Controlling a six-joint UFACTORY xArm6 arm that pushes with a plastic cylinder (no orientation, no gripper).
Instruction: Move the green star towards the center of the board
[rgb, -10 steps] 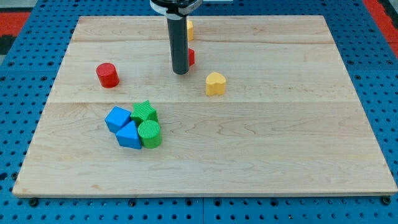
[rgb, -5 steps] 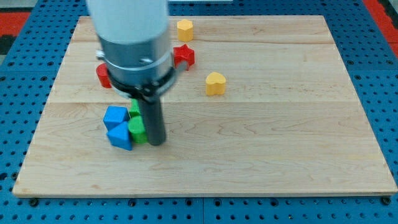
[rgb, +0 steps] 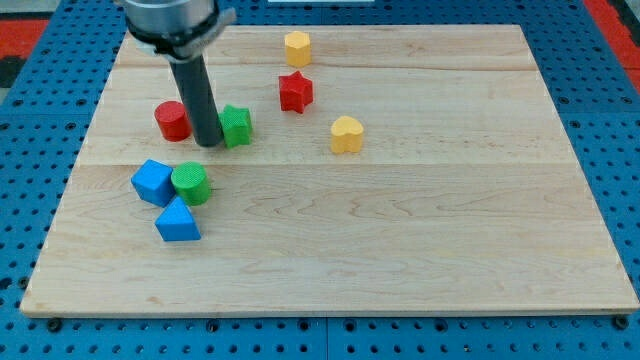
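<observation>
Camera view has the rod coming down from the view's top left, and my tip (rgb: 209, 143) is planted on the wooden tabletop (rgb: 420, 240) right between the red cylinder (rgb: 172, 120) and the green star (rgb: 236, 126). It looks like it's touching the star's left side, or as good as, while the red cylinder sits just beside the rod on the other side. No hand on this rig, just the plain dark rod, so there's nothing to open or close. The green star itself is in the upper left part of the board, left of the middle and a bit above it. Further toward the view's right and slightly higher is the red star (rgb: 295, 92), and above that, near the top edge, a yellow block (rgb: 297, 47) that looks roughly hexagonal. The yellow heart (rgb: 346, 134) sits to the right of the green star, closest to the board's center of anything. Down below my tip there's a little cluster: a blue cube-ish block (rgb: 153, 182) touching a green cylinder (rgb: 190, 184) on its right, and a blue triangular block (rgb: 178, 220) just below those two, near them but I can't tell if it's actually touching.
</observation>
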